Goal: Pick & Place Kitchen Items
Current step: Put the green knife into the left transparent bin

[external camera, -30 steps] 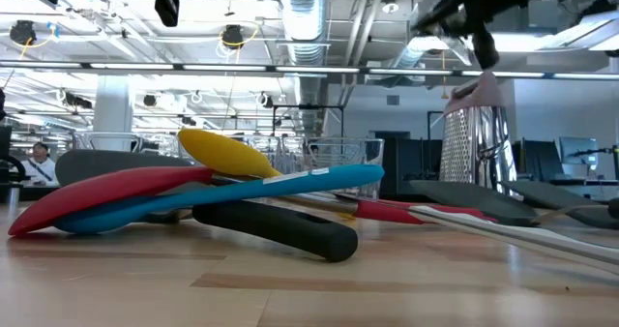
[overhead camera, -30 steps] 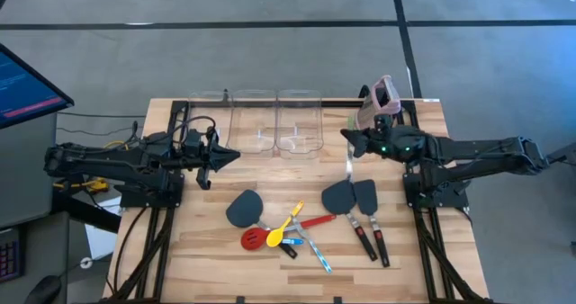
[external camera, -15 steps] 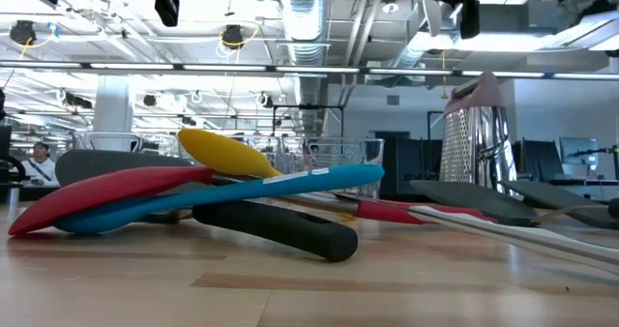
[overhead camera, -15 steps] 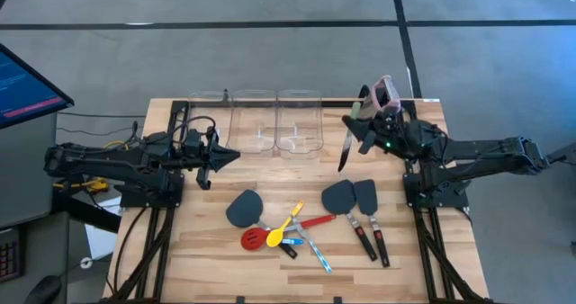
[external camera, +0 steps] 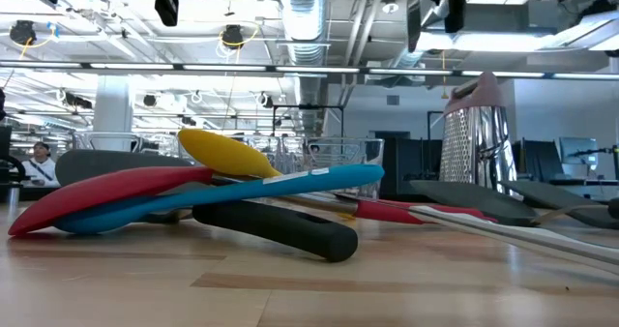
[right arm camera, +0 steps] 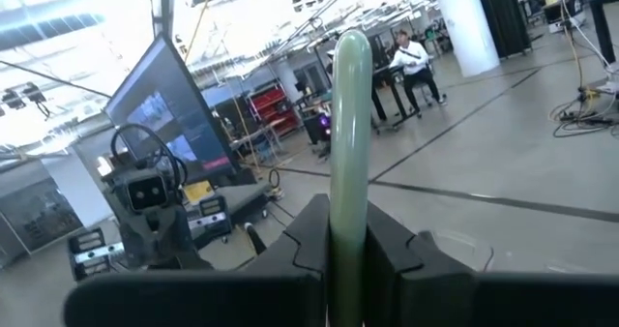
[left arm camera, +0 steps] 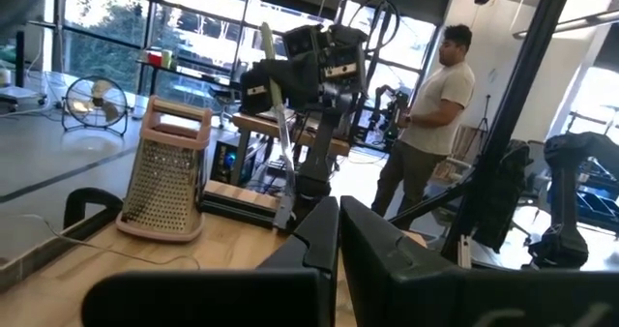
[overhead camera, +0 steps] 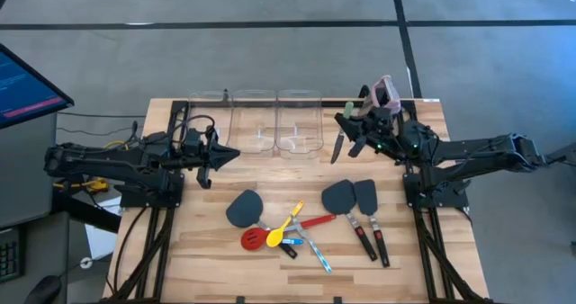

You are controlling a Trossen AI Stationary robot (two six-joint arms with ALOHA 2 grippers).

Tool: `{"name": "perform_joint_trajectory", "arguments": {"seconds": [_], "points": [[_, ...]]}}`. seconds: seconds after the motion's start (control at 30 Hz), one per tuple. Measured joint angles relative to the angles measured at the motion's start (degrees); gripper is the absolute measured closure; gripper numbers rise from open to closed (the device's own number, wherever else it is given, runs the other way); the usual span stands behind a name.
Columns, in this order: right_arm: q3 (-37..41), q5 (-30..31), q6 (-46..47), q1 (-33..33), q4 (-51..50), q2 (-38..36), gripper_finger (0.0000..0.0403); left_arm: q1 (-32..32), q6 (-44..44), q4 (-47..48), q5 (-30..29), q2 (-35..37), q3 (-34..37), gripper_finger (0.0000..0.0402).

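My right gripper (overhead camera: 354,130) hovers near the clear bins (overhead camera: 274,124), shut on a thin tool (overhead camera: 339,142) with a pale green handle (right arm camera: 348,95) and a dark blade. On the table lie a dark spatula (overhead camera: 243,208), a red slotted spoon (overhead camera: 253,239), a yellow spoon (overhead camera: 286,223), a blue spoon (overhead camera: 292,243), a thin silvery tool (overhead camera: 317,253) and two more spatulas (overhead camera: 340,196) (overhead camera: 366,194). My left gripper (overhead camera: 232,154) hangs shut and holding nothing over the table's left side. My right gripper pinches the tool's green handle (right arm camera: 348,177) between its two fingers. The fingers lie about level, pointing toward the table's left, and cross the tool. The handle end (overhead camera: 350,111) sticks out on the far side and the dark blade (overhead camera: 337,151) on the near side, clear of the table.
A beige grater with a pink top (overhead camera: 382,95) stands at the far right, right behind my right gripper. Three clear bins stand in a row along the far edge. A person (left arm camera: 430,124) stands beyond the table's right side.
My right gripper has risen and rolled at the wrist while staying shut on the thin tool. The tool has come up from just above the spatulas, tipped over, and now lies slanted beside the right-hand bin.
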State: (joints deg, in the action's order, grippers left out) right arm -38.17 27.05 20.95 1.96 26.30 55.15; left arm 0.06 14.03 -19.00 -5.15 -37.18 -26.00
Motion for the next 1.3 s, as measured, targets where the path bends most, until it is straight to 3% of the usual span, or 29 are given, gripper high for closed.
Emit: {"name": "perform_joint_trajectory", "arguments": {"seconds": [0.37, 0.57, 0.83, 1.3], "points": [[0.0, -0.2, 0.0, 0.0, 3.8, 1.6, 0.0381, 0.0, 6.3, -0.2, -1.7, -5.6, 0.0, 0.0399], [0.0, -2.6, 0.0, 0.0, 7.9, 2.4, 0.0382, 0.9, 9.8, -9.3, -1.5, -11.4, 0.0, 0.0399], [0.0, -5.9, 0.0, 0.0, 17.8, 7.0, 0.0382, 6.2, 13.8, -12.8, 10.9, -20.5, -5.0, 0.0399], [-1.7, -8.3, 1.4, -0.1, 27.4, 14.6, 0.0382, 8.1, 7.6, -12.8, 13.1, -34.8, -15.3, 0.0399]]}}
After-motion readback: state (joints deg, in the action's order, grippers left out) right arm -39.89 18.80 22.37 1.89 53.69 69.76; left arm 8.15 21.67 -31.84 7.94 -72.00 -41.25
